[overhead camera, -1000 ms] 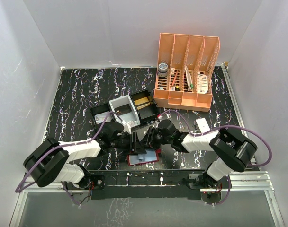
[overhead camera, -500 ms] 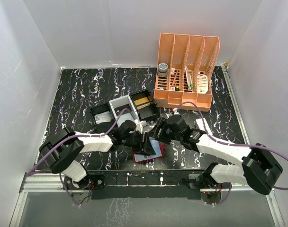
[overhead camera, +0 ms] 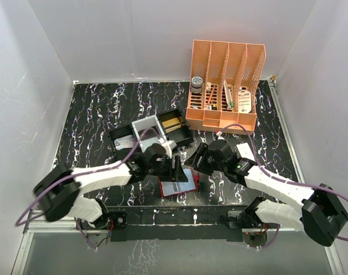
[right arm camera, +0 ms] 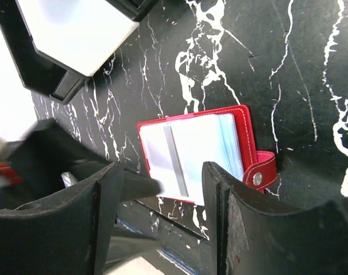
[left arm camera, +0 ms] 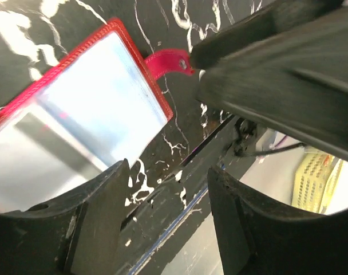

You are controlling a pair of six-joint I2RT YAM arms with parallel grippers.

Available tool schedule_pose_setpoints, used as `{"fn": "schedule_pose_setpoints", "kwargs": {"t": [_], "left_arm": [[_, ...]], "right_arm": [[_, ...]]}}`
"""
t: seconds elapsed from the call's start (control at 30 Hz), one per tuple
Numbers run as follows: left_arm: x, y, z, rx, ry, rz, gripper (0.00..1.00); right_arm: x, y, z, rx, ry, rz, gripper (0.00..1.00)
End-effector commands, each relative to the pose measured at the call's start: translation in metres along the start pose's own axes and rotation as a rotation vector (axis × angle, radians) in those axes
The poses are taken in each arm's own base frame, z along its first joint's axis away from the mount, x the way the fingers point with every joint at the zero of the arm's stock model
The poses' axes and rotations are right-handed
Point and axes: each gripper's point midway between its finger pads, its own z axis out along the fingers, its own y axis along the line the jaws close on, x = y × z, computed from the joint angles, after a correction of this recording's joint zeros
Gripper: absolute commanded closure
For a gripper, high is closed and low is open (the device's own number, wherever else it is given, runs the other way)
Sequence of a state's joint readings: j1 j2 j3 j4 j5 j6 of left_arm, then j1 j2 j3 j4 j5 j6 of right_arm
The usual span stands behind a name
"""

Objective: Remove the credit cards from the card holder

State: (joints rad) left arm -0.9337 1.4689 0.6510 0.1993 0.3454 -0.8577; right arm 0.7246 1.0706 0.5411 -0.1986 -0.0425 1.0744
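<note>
the red card holder (overhead camera: 178,185) lay open near the table (overhead camera: 94,114) edge, a pale card (right arm camera: 188,152) showing; left claw (left arm camera: 168,172) and right claw (right arm camera: 162,169), both open and empty, had drawn back from it.

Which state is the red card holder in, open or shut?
Open: the card holder lies spread flat, inside facing up, its snap tab unfastened beside it.

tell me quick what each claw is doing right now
left claw: open, holding nothing
right claw: open, holding nothing; the card holder lies ungripped
</note>
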Motion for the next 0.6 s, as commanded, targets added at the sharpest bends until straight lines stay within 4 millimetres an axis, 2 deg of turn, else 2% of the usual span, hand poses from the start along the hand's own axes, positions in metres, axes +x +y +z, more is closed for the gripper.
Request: {"fn": "schedule_pose_setpoints", "kwargs": {"t": [0.0, 0.07, 0.17, 0.27, 0.33, 0.43, 0.57], "left_arm": [[-0.024, 0.04, -0.065, -0.295, -0.247, -0.028, 0.42], [-0.023, 0.065, -0.091, -0.435, -0.313, -0.083, 0.38], [-0.022, 0.091, -0.12, -0.562, -0.376, -0.146, 0.34], [-0.023, 0.113, -0.137, -0.641, -0.402, -0.214, 0.26], [-0.024, 0.124, -0.14, -0.634, -0.391, -0.27, 0.23], [-0.026, 0.128, -0.142, -0.588, -0.38, -0.315, 0.2], [-0.03, 0.117, -0.147, -0.533, -0.402, -0.277, 0.12]], "right_arm": [[-0.004, 0.028, -0.001, -0.109, 0.001, -0.042, 0.45], [-0.002, 0.033, 0.002, -0.113, 0.015, -0.071, 0.45], [0.006, 0.041, 0.009, -0.092, 0.035, -0.126, 0.45], [0.016, 0.047, 0.017, -0.053, 0.043, -0.198, 0.45], [0.02, 0.049, 0.023, -0.015, 0.05, -0.251, 0.45], [0.033, 0.056, 0.03, 0.031, 0.064, -0.344, 0.45], [0.049, 0.06, 0.04, 0.07, 0.085, -0.402, 0.44]]}}
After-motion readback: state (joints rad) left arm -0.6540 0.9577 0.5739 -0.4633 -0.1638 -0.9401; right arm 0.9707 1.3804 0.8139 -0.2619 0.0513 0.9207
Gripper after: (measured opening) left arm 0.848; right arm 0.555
